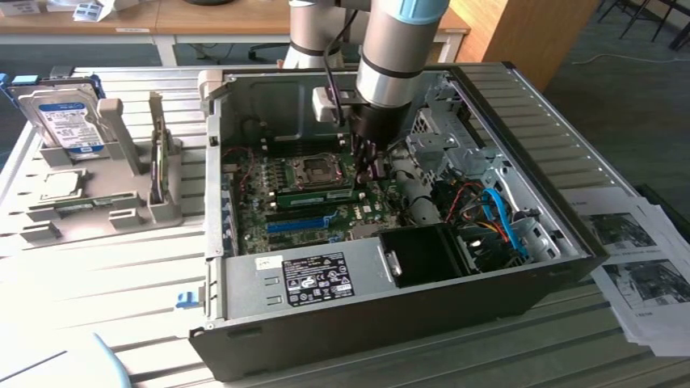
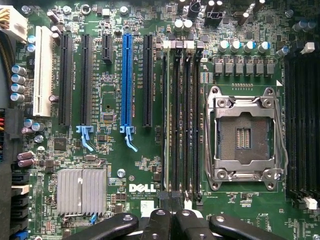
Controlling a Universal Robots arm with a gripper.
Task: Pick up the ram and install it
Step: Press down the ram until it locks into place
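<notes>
the gripper [image 2: 171, 220] is closed, its two fingers pressed together with nothing between them, and it hangs just above the row of memory slots [image 2: 180, 120] beside the empty processor socket [image 2: 243, 134]. in the exterior view the arm reaches down into the open computer case [image 1: 561, 242], and the ram [image 1: 318, 195] lies along the motherboard [image 1: 356, 214] close under the gripper [image 1: 369, 158], already standing in its slot as far as i can judge. so the step in hand seems to be the pressing of the stick into its seat with the closed fingertips. to do this well, the push should go straight down on the top edge of the stick, not sideways, and evenly, so both end clips can snap. whether the clips are locked i cannot tell. the blue slot [image 2: 127, 80] is apart from this work.
</notes>
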